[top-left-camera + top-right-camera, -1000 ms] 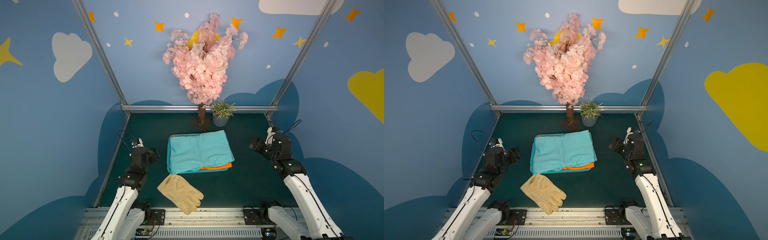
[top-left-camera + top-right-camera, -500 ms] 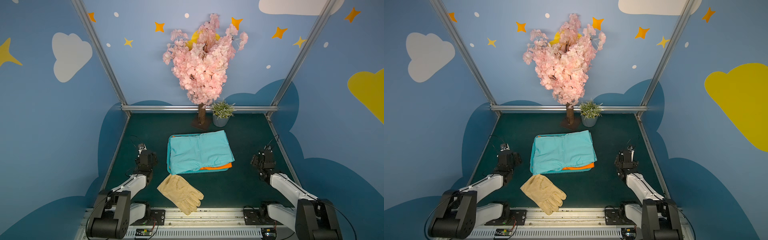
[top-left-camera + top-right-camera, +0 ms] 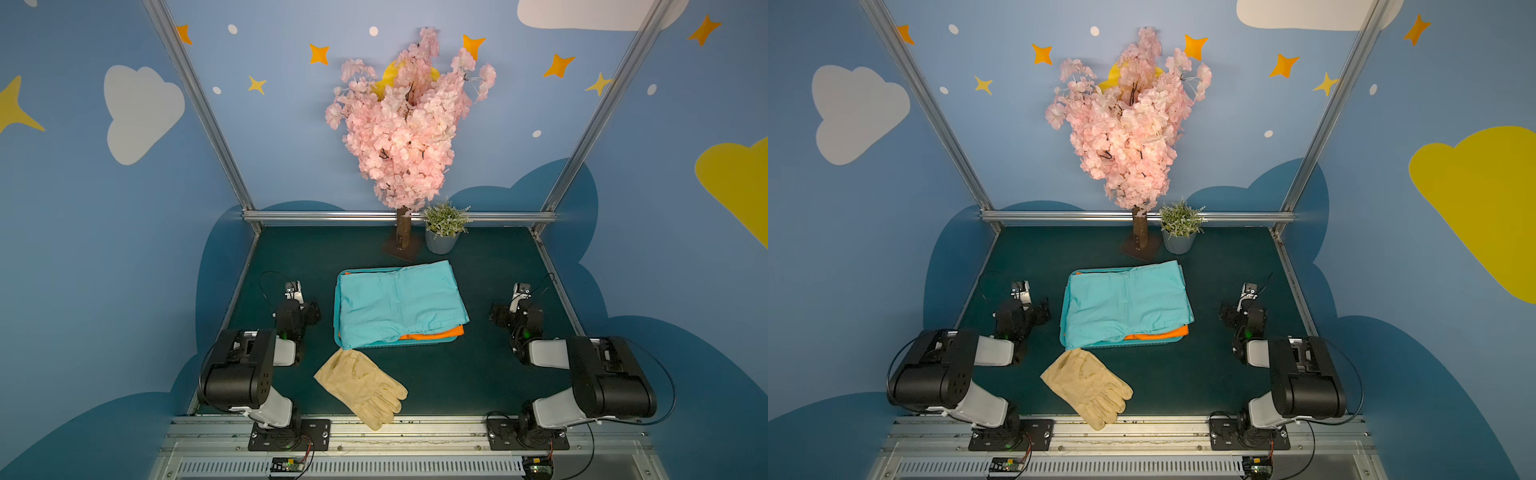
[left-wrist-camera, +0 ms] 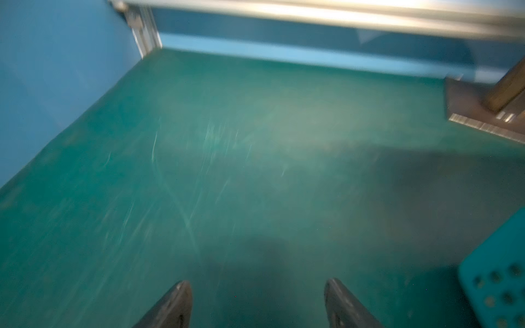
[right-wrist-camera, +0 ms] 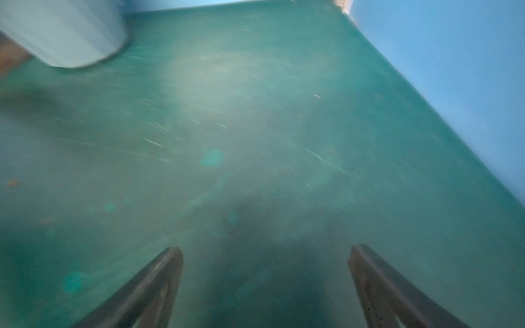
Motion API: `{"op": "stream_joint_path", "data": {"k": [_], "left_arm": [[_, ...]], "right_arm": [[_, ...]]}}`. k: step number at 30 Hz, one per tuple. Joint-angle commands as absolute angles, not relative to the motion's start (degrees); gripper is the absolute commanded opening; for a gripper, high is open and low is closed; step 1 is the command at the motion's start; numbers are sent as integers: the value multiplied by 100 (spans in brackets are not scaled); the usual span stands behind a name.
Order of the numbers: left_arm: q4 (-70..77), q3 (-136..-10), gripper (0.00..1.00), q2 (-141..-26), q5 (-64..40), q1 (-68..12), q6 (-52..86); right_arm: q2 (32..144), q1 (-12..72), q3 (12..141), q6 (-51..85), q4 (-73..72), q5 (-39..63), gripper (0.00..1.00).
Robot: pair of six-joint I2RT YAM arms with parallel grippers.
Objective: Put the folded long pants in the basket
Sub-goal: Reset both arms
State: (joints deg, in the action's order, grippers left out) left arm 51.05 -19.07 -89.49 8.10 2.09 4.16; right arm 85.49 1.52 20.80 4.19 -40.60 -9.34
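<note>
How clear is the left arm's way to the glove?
Probably yes: the glove lies on open mat beside the left arm, nothing between them; its end effector is open and empty.

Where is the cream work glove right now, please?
In both top views the cream work glove lies on the green table between the basket and the front rail, nearer the left arm.

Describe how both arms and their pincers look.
The left arm and right arm share boxy black joint housings, pale grey links, black base plates and thin black cables. The left pincer and right pincer are dark and tapered.
</note>
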Motion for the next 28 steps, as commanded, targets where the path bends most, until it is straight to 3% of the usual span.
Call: {"op": "stream_joint_path", "data": {"k": [1, 28], "left_arm": [[4817, -2175, 100, -8791, 628, 192, 338], [4919, -2127, 100, -8791, 676, 162, 338]], "right_arm": [[8440, 124, 2467, 174, -3876, -495, 98], [8426, 162, 2572, -41, -3658, -35, 98]]}}
